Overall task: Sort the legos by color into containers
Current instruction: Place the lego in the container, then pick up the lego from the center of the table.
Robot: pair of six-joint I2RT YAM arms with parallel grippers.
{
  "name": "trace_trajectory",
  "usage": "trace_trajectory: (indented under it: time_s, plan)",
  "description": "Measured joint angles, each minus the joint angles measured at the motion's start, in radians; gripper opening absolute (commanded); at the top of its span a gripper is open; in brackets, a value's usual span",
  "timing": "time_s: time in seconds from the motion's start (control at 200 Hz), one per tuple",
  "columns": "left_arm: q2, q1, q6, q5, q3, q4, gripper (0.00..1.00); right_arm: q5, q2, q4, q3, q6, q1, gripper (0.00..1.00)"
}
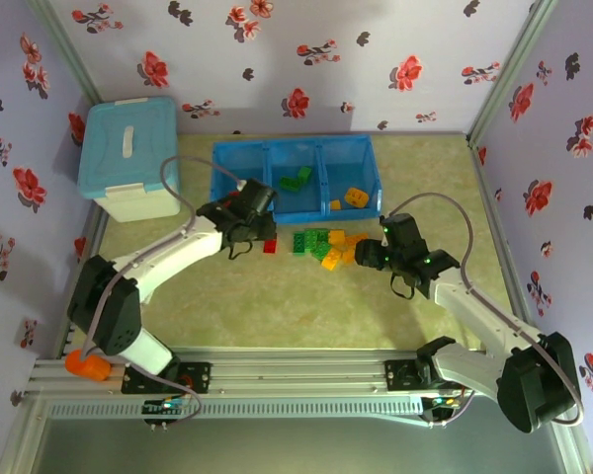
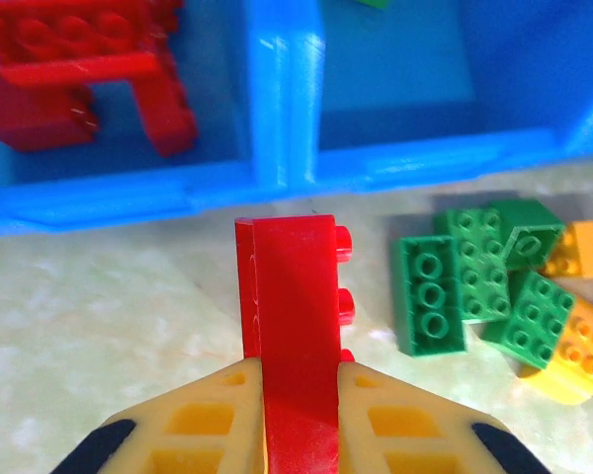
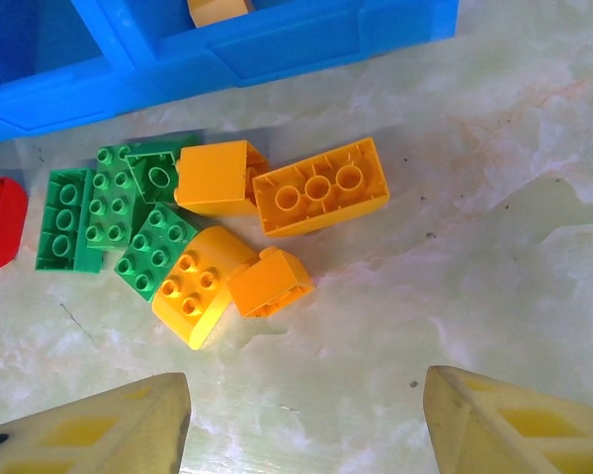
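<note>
left claw (image 2: 298, 385) clamped on red brick (image 2: 292, 296), just short of tray (image 2: 282, 109) at 12 o'clock. right claw (image 3: 306, 420) half open, empty; loose bricks (image 3: 208, 237) at 11 o'clock. likely light, rigid, slick; pinch flat sides.

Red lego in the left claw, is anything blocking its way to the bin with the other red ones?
Only the tray's near wall, which the red lego must go over. The green legos lie off to the right, out of the way.
</note>
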Motion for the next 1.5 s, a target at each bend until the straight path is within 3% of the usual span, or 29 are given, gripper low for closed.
trace_trajectory:
  time_s: [0.405,0.48,0.575,0.63,0.8,1.15,1.365,1.5]
  plan:
    - [0.128,0.211,0.111,0.056,0.29,-0.05,0.23,0.0,-0.057,-0.007,-0.006,0.0,0.001,0.63]
    - [0.179,0.227,0.126,0.075,0.339,-0.06,0.35,0.0,-0.062,-0.009,-0.006,0.0,0.001,0.63]
    - [0.251,0.245,0.156,0.107,0.411,-0.086,0.71,-0.001,-0.068,-0.013,-0.006,0.0,0.001,0.63]
    - [0.294,0.251,0.161,0.122,0.468,-0.116,0.77,-0.001,-0.074,-0.018,-0.006,0.0,0.001,0.63]
    - [0.302,0.249,0.17,0.135,0.488,-0.123,0.78,-0.001,-0.097,-0.027,-0.009,0.001,0.001,0.63]
    - [0.05,0.149,0.153,0.135,0.093,-0.039,0.76,-0.009,-0.058,-0.007,-0.047,0.024,0.008,0.63]
    - [0.036,0.088,0.12,0.135,-0.066,0.012,0.74,-0.013,-0.022,0.025,-0.052,0.037,0.025,0.63]
    - [0.067,0.052,0.11,0.135,-0.08,0.039,0.73,-0.013,-0.01,0.035,-0.052,0.045,0.037,0.63]
